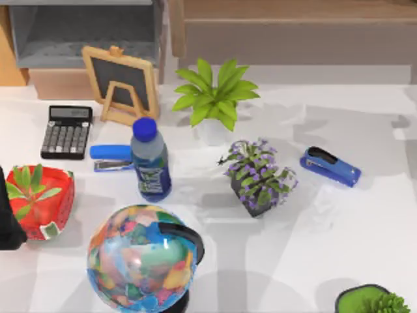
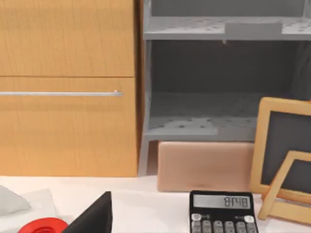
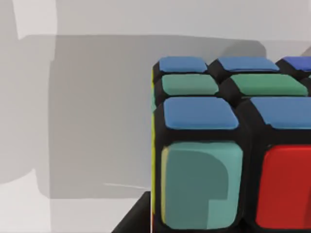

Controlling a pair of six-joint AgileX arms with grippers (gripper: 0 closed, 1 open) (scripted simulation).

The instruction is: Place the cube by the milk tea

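Blue, green, teal and red tiles of the cube [image 3: 233, 145] sit right up against the right wrist camera, above shadowed white table.

A dark sliver of the right gripper [image 3: 136, 218] shows at the cube's lower near corner, touching or just beside it; I cannot tell whether that gripper is clamped on the cube, apart or together. In the top view, taking the blue-capped bottle [image 1: 150, 161] as the mark, the left arm [image 1: 8, 218] is parked well to the bottle's left at the table's [image 1: 339, 228] edge, just beside the red pot [image 1: 40, 202]. Its left gripper [image 2: 95, 216] shows as a dark wedge facing the calculator [image 2: 221, 213], which lies behind and left of the bottle; its state cannot be told either. A colourful globe [image 1: 143, 257] stands just in front of the bottle.
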